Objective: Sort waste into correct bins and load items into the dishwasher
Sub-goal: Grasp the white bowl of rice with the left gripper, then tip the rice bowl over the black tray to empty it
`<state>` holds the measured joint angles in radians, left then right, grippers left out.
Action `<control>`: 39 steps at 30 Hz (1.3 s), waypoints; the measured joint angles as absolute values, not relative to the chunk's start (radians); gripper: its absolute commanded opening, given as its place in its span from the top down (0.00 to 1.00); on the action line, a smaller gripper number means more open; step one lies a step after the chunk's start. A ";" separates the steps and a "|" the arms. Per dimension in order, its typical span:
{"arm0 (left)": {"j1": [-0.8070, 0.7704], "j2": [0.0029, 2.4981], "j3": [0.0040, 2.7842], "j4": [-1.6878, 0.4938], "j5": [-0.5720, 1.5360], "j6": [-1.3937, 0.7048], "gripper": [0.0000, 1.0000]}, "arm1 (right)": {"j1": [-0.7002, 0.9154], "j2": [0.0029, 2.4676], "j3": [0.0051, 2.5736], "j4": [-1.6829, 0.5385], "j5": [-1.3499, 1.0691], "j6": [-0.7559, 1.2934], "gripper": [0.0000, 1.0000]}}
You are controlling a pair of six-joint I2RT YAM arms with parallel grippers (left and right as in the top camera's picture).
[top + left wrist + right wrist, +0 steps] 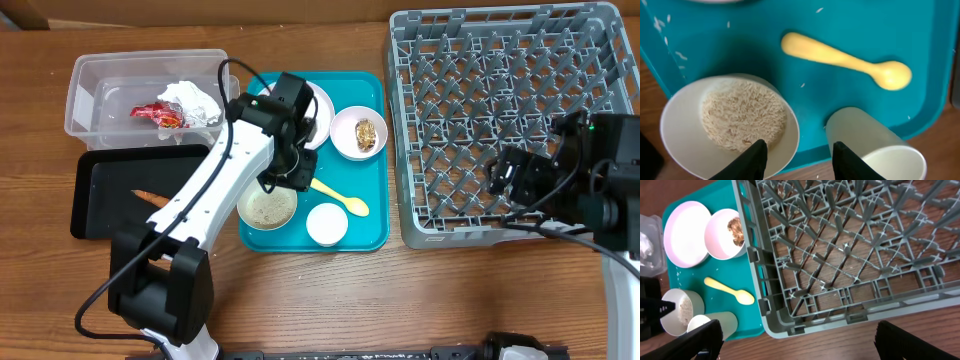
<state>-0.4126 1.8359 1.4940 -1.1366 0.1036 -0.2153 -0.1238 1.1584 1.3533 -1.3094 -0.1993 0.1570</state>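
My left gripper [290, 178] [800, 161] is open and empty, low over the teal tray [372, 185], between a white bowl of rice [244, 212] [685, 135] and the small white cup [327, 224] [880, 145]. The yellow spoon [340, 200] [845, 60] lies just beyond. A white plate [320, 105] and a bowl [342, 142] with a brown lump [366, 133] sit at the tray's back. The clear tub [85, 100] holds the foil wrapper [158, 114] and napkin [192, 100]. A sausage [150, 195] lies in the black tray [100, 215]. My right gripper [505, 175] [805, 345] is open and empty over the grey rack's [500, 100] front edge.
The rack [840, 245] holds no dishes. Loose rice grains [662, 25] dot the teal tray. The wooden table [400, 300] runs along the front. In the right wrist view the plate [685, 232], spoon [730, 291] and cup [715, 322] show left of the rack.
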 measured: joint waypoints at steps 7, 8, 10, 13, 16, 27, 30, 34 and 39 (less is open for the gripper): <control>-0.438 1.839 1.348 -1.013 0.078 -0.360 0.53 | -0.124 1.189 1.353 -1.310 -0.205 0.156 0.00; -0.443 1.839 1.334 -0.993 0.077 -0.371 0.54 | -0.124 1.189 1.353 -1.309 -0.205 0.157 0.00; -0.452 1.839 1.311 -0.952 0.076 -0.389 0.55 | -0.124 1.189 1.353 -1.310 -0.206 0.157 0.00; -0.457 1.840 1.269 -0.889 0.074 -0.403 0.58 | -0.124 1.190 1.353 -1.310 -0.206 0.156 0.00; -0.457 1.840 1.231 -0.857 0.070 -0.418 0.64 | -0.124 1.190 1.353 -1.310 -0.206 0.157 0.00; -0.457 1.838 1.211 -0.828 0.033 -0.447 0.96 | -0.124 1.190 1.353 -1.312 -0.206 0.157 0.00; -0.457 1.838 1.212 -0.831 0.029 -0.447 0.96 | -0.124 1.190 1.353 -1.319 -0.206 0.157 0.00; -0.457 1.839 1.262 -0.904 0.029 -0.447 0.96 | -0.124 1.190 1.353 -1.314 -0.206 0.157 0.00; -0.457 1.850 1.469 -1.091 0.051 -0.447 0.96 | -0.124 1.190 1.353 -1.310 -0.206 0.157 0.00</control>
<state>-0.4568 1.8503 1.4693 -1.0908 0.0509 -0.4465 -0.1238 1.1896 1.3533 -1.3098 -0.2058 0.1566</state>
